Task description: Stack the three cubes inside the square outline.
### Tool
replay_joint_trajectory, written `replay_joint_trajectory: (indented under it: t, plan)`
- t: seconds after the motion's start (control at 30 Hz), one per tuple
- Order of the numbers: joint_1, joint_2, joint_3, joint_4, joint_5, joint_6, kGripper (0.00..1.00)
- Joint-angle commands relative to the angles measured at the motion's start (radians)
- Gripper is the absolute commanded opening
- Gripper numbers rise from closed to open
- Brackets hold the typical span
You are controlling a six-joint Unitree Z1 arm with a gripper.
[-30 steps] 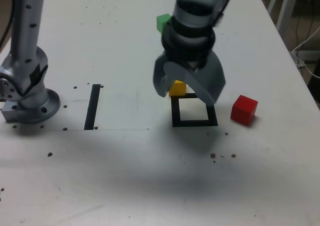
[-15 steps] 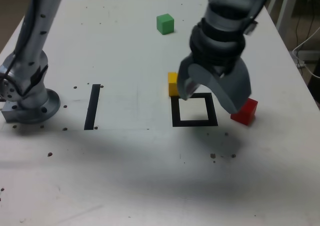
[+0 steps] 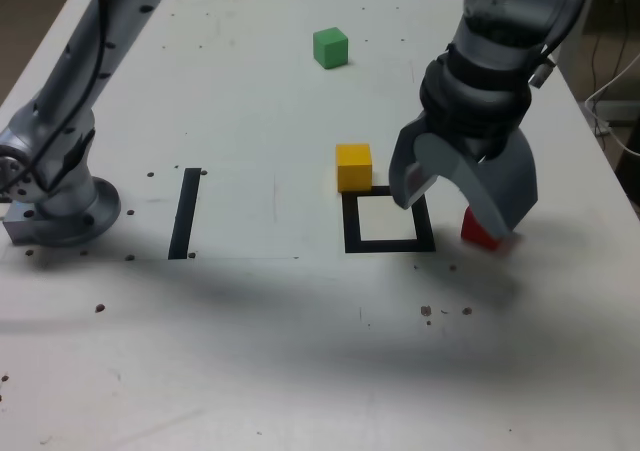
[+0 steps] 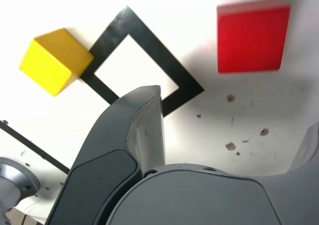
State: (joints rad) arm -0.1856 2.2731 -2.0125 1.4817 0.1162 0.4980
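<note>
My gripper (image 3: 462, 199) hangs open above the table, over the right edge of the square outline (image 3: 388, 221) as the exterior view shows it. The red cube (image 3: 479, 231) sits just right of the outline, partly hidden behind one finger. Touching the outline's far left corner is the yellow cube (image 3: 353, 166). The green cube (image 3: 330, 47) lies far back on the table. In the wrist view the red cube (image 4: 253, 37), the outline (image 4: 142, 60) and the yellow cube (image 4: 55, 60) all lie beyond my open gripper (image 4: 234, 125), which holds nothing.
A straight black tape strip (image 3: 185, 212) lies at the exterior view's left, near the arm's base (image 3: 55, 196). Small dark specks dot the white table (image 3: 300, 331). The table's right edge runs close past the red cube.
The gripper has swung to the exterior view's right, from over the yellow cube to beside the red cube. The cubes have not moved.
</note>
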Motion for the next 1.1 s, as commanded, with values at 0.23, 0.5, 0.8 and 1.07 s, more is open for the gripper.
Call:
replay_joint_trajectory:
  t: [0.23,0.5,0.8,1.07]
  plan:
    - [0.043,0.078,-0.102,0.033,-0.006,0.044,0.98]
    - [0.074,0.146,-0.165,0.045,-0.020,0.059,0.93]
    - [0.080,0.187,-0.195,0.052,-0.012,0.046,0.67]
    - [0.076,0.189,-0.192,0.050,0.027,0.026,0.31]
